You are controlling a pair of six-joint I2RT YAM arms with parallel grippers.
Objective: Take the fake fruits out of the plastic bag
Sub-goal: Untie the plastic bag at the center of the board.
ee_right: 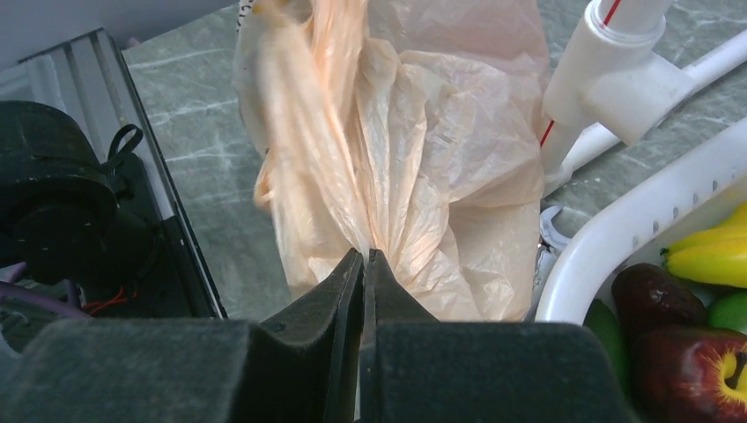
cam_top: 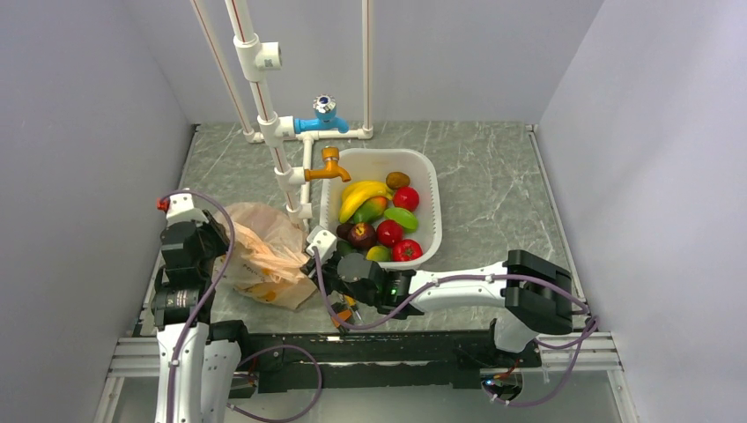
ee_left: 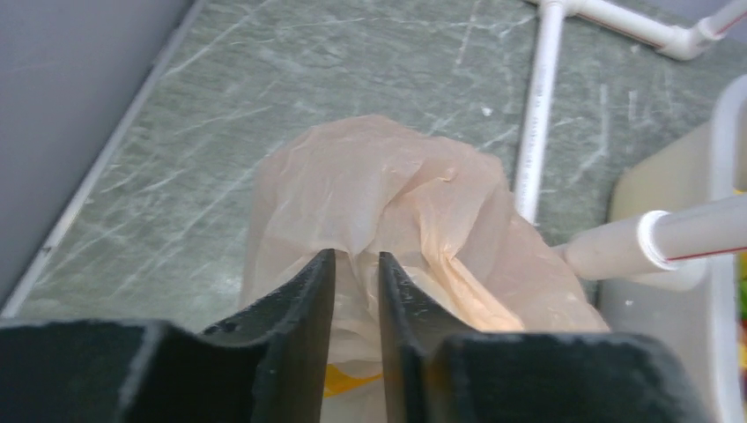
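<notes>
On the counter (cam_top: 493, 176), just left of the white basin (cam_top: 433, 203): plastic bag (cam_top: 264, 251) lying crumpled, film bunched upward, contents not visible through it. Left fingers (ee_left: 313, 300) open around a fold at the bag's left side, the sliver of gap between them filled with film. Right fingers (ee_right: 339, 295) clamped nearly flush on gathered pleats at its near right corner.

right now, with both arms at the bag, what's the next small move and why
Probably draw the right pincer slightly away from the left pincer to spread the plastic bag. The right is shut on gathered folds, the left straddles bunched film, and the bag is crumpled with no fruit showing inside.
</notes>
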